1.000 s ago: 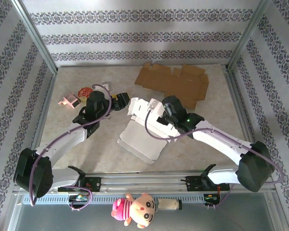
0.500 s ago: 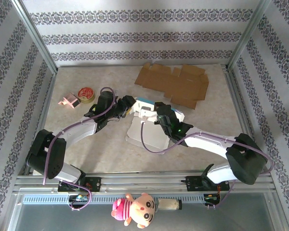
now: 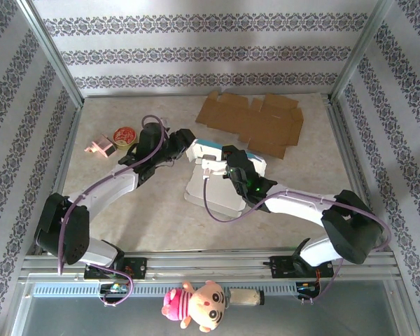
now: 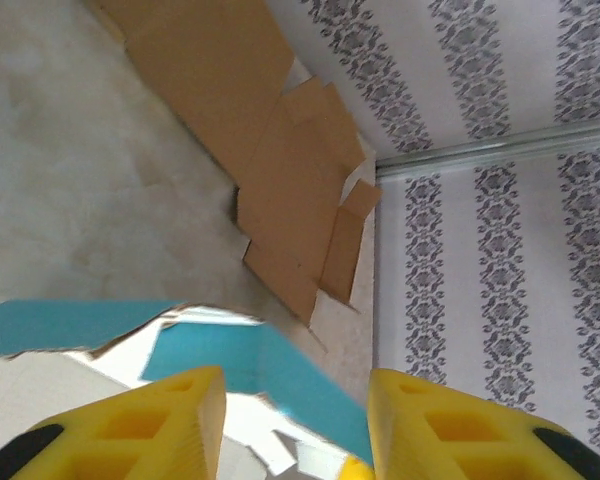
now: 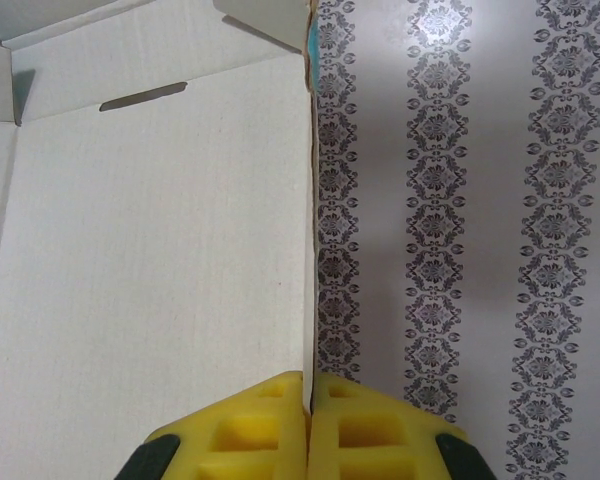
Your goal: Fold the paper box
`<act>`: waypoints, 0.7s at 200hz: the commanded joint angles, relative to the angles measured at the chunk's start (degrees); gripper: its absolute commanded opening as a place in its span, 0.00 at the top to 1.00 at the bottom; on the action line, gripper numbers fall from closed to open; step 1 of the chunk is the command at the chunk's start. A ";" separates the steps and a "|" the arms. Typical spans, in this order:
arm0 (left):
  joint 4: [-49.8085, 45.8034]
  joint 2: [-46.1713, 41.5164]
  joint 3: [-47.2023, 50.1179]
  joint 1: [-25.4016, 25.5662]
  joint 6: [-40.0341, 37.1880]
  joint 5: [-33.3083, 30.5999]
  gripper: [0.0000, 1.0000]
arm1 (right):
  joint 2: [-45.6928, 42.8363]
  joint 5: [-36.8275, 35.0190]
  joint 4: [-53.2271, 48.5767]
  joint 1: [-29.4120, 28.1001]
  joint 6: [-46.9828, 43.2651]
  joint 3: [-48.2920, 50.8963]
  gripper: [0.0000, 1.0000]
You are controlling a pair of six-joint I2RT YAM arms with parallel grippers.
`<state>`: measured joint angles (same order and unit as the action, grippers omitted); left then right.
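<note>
The paper box [image 3: 220, 185], white inside and teal outside, sits mid-table with its rear walls raised. My right gripper [image 3: 225, 166] is shut on the top edge of one upright white panel [image 5: 160, 250]. That edge runs straight into the closed yellow fingers [image 5: 265, 420] of the right gripper [image 5: 308, 385]. My left gripper [image 3: 187, 145] is at the box's back left corner. In the left wrist view the left gripper [image 4: 295, 400] stands open. A teal wall [image 4: 280, 365] of the box lies between its fingers without touching either one.
A flat brown cardboard blank [image 3: 255, 120] lies at the back right, also seen in the left wrist view [image 4: 280, 170]. A tape roll [image 3: 125, 134] and a small pink object [image 3: 99, 148] sit at the left. A plush doll [image 3: 196, 304] hangs at the front rail.
The box shifted and turned, its rear walls already raised. The left gripper moved right to the box's corner and its jaws narrowed. The right gripper stayed shut on its panel.
</note>
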<state>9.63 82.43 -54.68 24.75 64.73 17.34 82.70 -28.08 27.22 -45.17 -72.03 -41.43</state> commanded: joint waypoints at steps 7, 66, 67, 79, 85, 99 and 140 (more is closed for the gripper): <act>-1.40 2.87 -1.79 0.34 -0.58 -0.51 0.64 | 1.10 -0.75 1.73 -0.58 0.11 -0.92 1.00; 0.67 8.53 -4.47 0.35 -0.57 2.56 0.66 | 0.60 -0.58 1.43 -0.27 1.51 -0.14 1.00; 0.66 8.62 -4.52 0.32 -0.57 2.63 0.66 | 0.60 -0.58 1.43 -0.27 1.51 -0.14 1.00; 0.55 9.93 -5.35 0.31 -0.65 3.94 0.66 | 0.69 -0.50 1.19 -0.20 2.10 -0.15 1.00; 0.40 10.59 -5.74 0.31 -0.66 4.70 0.66 | 0.80 -0.39 1.15 -0.11 2.35 -0.14 1.00; 0.72 11.91 -6.39 0.37 -0.30 5.96 0.66 | 0.88 -0.12 1.12 -0.11 2.76 0.01 1.00; 1.14 14.06 -6.67 0.37 0.07 6.24 0.70 | 0.80 1.15 -0.80 0.42 5.59 0.03 0.95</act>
<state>9.85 94.98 -60.05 24.75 64.90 22.31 83.31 -28.10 26.20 -45.10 -69.95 -41.43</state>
